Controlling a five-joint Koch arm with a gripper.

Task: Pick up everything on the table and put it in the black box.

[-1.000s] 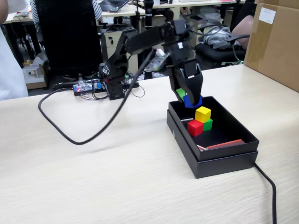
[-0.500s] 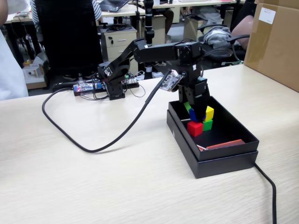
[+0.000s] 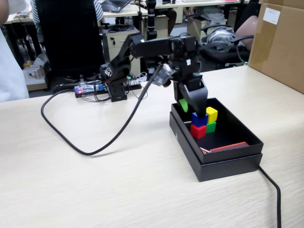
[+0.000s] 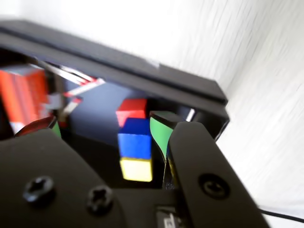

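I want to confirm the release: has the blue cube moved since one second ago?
Yes. The blue cube went down from above the black box's back rim to among the other cubes inside.

Even, bright indoor light fills the fixed view, with only soft shadows beside the shallow matte black cardboard box (image 3: 228, 159). The wrist view is motion-blurred, and the pale tabletop (image 4: 266, 71) beyond that box is overexposed to near white.
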